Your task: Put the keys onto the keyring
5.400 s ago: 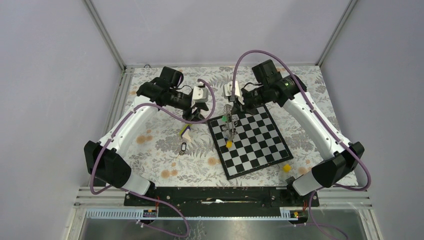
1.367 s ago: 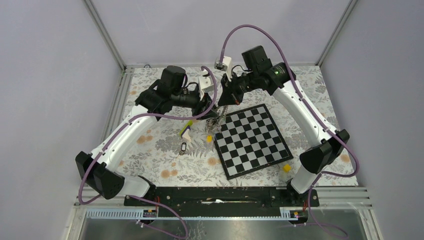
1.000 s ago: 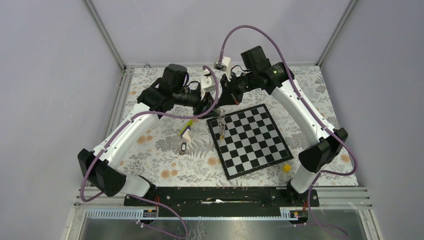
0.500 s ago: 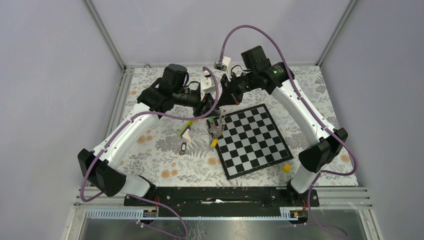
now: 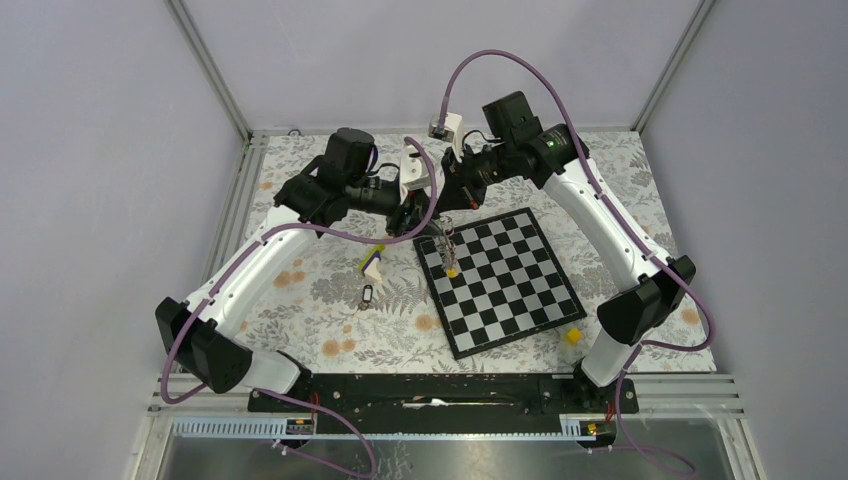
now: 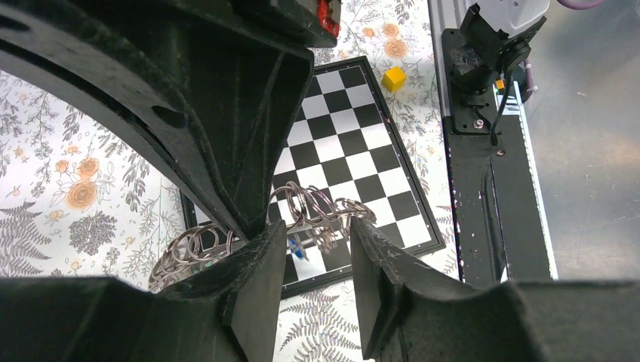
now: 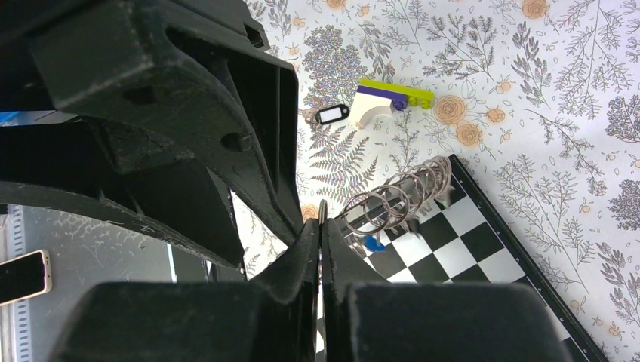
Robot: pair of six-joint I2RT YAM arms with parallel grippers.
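Note:
My right gripper [image 5: 452,203] is shut on the keyring [image 7: 400,197], a coil of grey metal loops; its thin edge sits between the closed fingers [image 7: 319,226]. The keyring hangs over the chessboard's far-left corner [image 5: 447,240]. A yellow key [image 5: 451,270] and a blue key [image 7: 371,243] dangle from it. My left gripper [image 6: 317,235] is open, with the loops [image 6: 321,211] just beyond its fingertips, and the blue key [image 6: 296,247] shows between them. The black key [image 5: 367,295] with a white label lies on the floral cloth [image 7: 330,115]. I cannot make out the green key.
The chessboard [image 5: 520,300] lies right of centre. A lime-and-white wedge [image 5: 373,262] sits left of it, near the black key. A small yellow block [image 5: 573,336] lies off the board's near right corner. The two wrists are close together at the back.
The hanging keyring and keys have swung right, from off the board's left edge back over its corner. Both arms have barely moved over the last second.

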